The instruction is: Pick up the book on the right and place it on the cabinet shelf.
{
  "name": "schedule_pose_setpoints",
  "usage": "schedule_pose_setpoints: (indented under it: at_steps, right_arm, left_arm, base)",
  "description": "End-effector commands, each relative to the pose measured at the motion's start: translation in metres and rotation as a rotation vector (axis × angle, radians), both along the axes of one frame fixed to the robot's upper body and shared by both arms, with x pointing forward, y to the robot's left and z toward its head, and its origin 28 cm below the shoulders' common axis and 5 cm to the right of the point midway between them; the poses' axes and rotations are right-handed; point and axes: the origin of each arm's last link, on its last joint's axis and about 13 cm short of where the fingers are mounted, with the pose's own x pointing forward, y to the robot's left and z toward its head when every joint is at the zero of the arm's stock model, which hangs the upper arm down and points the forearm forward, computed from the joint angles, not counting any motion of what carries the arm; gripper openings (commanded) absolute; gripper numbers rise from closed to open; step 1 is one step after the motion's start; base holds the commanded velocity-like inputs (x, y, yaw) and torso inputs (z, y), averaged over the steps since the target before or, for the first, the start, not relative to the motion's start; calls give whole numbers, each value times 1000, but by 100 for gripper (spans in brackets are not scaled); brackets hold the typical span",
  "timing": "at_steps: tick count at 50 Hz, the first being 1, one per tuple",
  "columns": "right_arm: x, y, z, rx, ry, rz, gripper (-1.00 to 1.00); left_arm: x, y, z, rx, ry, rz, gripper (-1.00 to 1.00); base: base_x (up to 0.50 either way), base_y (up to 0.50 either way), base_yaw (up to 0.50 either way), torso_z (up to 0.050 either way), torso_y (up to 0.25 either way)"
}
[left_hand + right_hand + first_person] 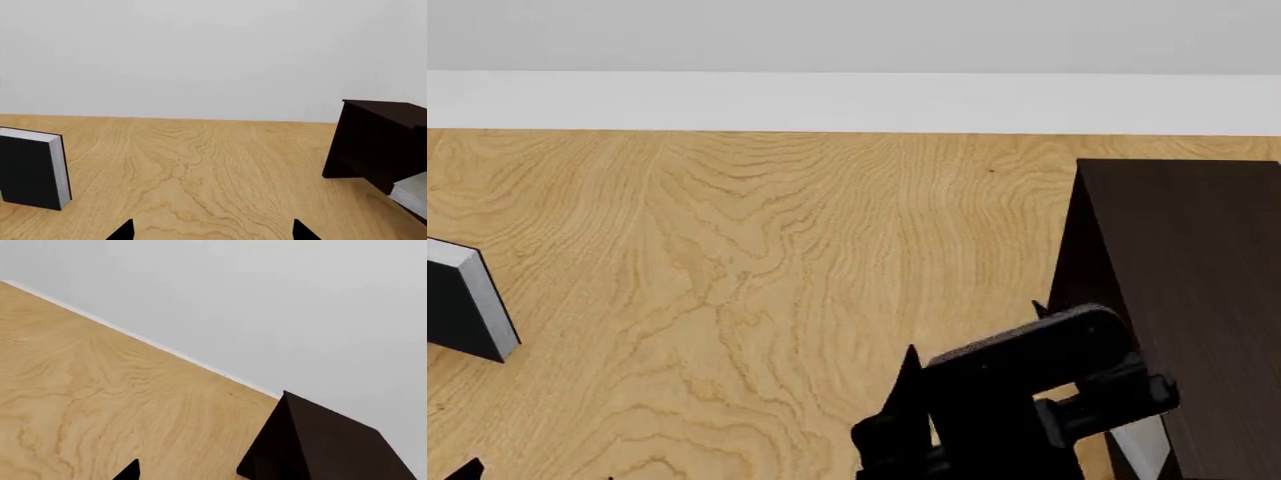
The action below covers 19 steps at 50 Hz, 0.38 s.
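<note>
A black book (461, 300) stands upright on the desk (761, 260), far to the left of the cabinet (1188, 290), its white page edges facing the cabinet. Bare wood grain lies between them. The left pincer (213, 231) hangs low over that stretch, its two tips wide apart and holding nothing. Just left of the cabinet the right pincer (974, 345) is raised above the desk; I cannot tell whether it is released or clenched. The grey book (412, 192) shows pale against the cabinet's dark panels at its base, seemingly in an opening, partly hidden behind the right arm.
</note>
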Motion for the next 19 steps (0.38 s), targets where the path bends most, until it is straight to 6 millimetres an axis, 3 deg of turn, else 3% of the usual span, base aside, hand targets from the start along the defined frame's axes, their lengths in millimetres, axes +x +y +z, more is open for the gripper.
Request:
schedule_pose_setpoints:
  at_steps: [1,19]
  right_arm:
    - [-46,-18,10,198,-87,56,100]
    - [-89,-42,15,417,-321,178,100]
  left_arm:
    - [0,1,-1,-2,-3,4,100]
    - [0,0,0,3,-2,6,100]
  base:
    - [0,0,0,0,0]
    - [0,0,0,0,0]
